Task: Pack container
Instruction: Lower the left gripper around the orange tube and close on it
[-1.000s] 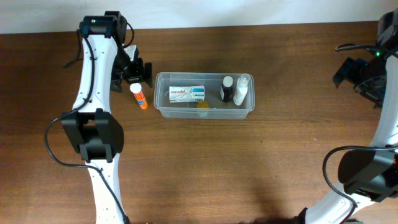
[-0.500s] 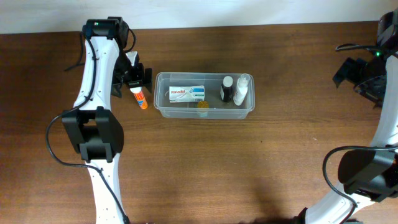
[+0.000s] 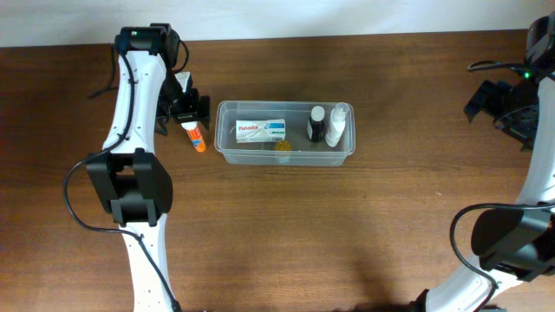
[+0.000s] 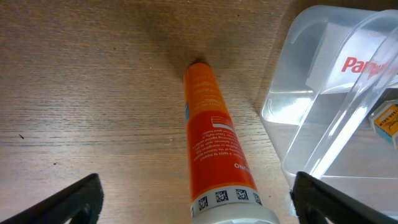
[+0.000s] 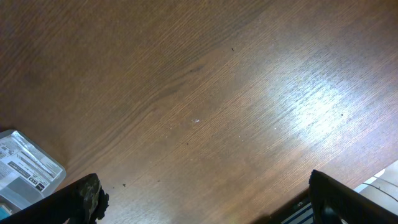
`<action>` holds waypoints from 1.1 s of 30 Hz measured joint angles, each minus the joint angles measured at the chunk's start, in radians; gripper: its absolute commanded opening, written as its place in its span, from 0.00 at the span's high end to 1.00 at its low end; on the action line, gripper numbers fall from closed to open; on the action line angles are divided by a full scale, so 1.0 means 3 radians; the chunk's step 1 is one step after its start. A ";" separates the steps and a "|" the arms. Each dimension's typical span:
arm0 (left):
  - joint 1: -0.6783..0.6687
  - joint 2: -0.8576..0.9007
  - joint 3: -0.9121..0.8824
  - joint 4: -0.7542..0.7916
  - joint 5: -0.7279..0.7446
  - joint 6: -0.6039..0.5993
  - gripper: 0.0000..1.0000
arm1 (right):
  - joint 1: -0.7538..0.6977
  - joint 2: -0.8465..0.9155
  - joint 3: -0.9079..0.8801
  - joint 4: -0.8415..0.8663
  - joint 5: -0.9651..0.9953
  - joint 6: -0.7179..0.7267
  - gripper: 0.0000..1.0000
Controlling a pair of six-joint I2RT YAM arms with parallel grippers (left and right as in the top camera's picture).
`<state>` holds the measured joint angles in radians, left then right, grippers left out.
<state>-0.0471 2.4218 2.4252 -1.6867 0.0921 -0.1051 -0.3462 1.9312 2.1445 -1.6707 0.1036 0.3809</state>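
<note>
The clear plastic container (image 3: 225,152) sits at the table's middle back and holds a white box (image 3: 261,131), a white-capped dark bottle (image 3: 316,124), a clear bottle (image 3: 337,125) and a small yellow item (image 3: 284,146). An orange tube with a white cap (image 3: 194,134) lies on the table just left of the container. My left gripper (image 3: 186,109) is open and hovers over the tube's cap end. In the left wrist view the tube (image 4: 214,149) lies between the open fingers (image 4: 196,202), with the container's corner (image 4: 323,118) to the right. My right gripper (image 5: 202,199) is open and empty, far to the right.
The right arm (image 3: 512,100) is at the table's far right edge. The clear container's corner shows at the lower left of the right wrist view. Part of the right arm shows at that view's lower right.
The left gripper has barely moved over the tube between one second ago and now. The right arm has not moved.
</note>
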 measured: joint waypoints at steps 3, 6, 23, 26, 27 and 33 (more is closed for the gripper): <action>0.0000 0.0000 0.0000 0.0000 -0.0001 0.0013 0.08 | 0.0000 0.0000 0.0000 0.0000 0.0000 -0.0001 0.02; 0.0000 0.0000 0.0000 0.0000 -0.0001 0.0014 0.16 | 0.0000 0.0000 0.0000 0.0000 0.0000 -0.0001 0.02; 0.0000 0.0000 0.0000 0.0027 -0.0076 0.0038 0.38 | 0.0000 -0.0001 0.0000 0.0000 0.0000 -0.0001 0.02; 0.0000 0.0000 0.0000 0.0102 -0.0079 0.0039 0.39 | 0.0000 0.0000 0.0000 0.0000 0.0000 -0.0001 0.01; 0.0000 0.0000 0.0000 0.0120 -0.0084 0.0039 0.39 | 0.0000 0.0000 0.0000 0.0000 0.0000 0.0000 0.02; 0.0000 0.0000 0.0000 0.0153 -0.0088 0.0038 0.45 | 0.0000 0.0000 0.0000 0.0000 0.0000 -0.0003 0.01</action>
<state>-0.0471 2.4218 2.4252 -1.6409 0.0658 -0.0937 -0.3462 1.9312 2.1445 -1.6707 0.1036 0.3801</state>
